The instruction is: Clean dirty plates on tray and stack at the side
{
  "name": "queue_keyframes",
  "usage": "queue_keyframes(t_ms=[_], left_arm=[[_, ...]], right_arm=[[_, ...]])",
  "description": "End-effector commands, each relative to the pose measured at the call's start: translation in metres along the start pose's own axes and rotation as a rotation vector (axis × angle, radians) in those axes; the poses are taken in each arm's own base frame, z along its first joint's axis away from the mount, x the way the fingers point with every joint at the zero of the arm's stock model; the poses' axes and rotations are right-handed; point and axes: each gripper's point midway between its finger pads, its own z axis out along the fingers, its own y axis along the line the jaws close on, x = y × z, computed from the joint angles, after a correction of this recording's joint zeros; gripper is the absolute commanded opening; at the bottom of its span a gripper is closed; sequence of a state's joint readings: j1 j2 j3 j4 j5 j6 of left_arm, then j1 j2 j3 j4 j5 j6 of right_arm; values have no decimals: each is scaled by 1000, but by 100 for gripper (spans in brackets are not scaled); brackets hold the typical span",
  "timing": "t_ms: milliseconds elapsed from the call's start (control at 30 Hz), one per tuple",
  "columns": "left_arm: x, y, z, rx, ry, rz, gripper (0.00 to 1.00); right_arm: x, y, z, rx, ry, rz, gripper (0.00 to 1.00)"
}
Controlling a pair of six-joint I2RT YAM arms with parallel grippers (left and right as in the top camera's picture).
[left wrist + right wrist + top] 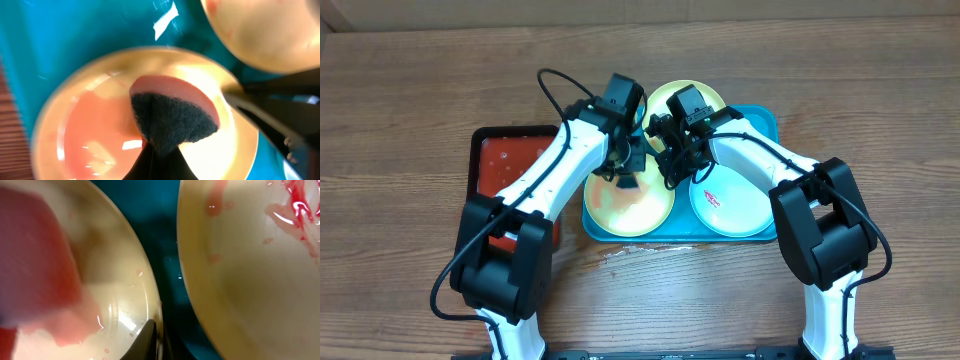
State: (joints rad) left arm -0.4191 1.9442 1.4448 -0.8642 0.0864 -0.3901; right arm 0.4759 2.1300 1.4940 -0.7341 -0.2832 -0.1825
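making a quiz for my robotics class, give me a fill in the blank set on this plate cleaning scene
1. The left gripper is shut on a ___ over a yellow-green plate.
2. The turquoise tray holds ___ plates.
3. The right-hand plate, smeared red, has a pale ___ rim.
4. The red tray lies on the ___ arm's side.
Missing words: sponge, three, blue, left.
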Motion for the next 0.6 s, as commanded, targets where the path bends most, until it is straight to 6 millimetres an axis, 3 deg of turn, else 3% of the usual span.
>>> queue_keyframes(t_ms=[0, 133, 233, 400, 567], left_arm=[[30, -4, 25, 33, 91, -7, 4], [42, 9, 42, -1, 95, -6, 4], [38, 33, 44, -134, 50, -1, 4], [16, 87, 25, -460, -76, -10, 4], [0, 94, -4, -525, -125, -65, 4]], right_arm=[[6, -5, 8, 17, 26, 11, 7], [6, -5, 8, 17, 25, 11, 7], [6, -5, 8, 17, 24, 14, 7], [6, -7, 8, 28, 25, 39, 4], [6, -9, 7, 38, 24, 55, 4]])
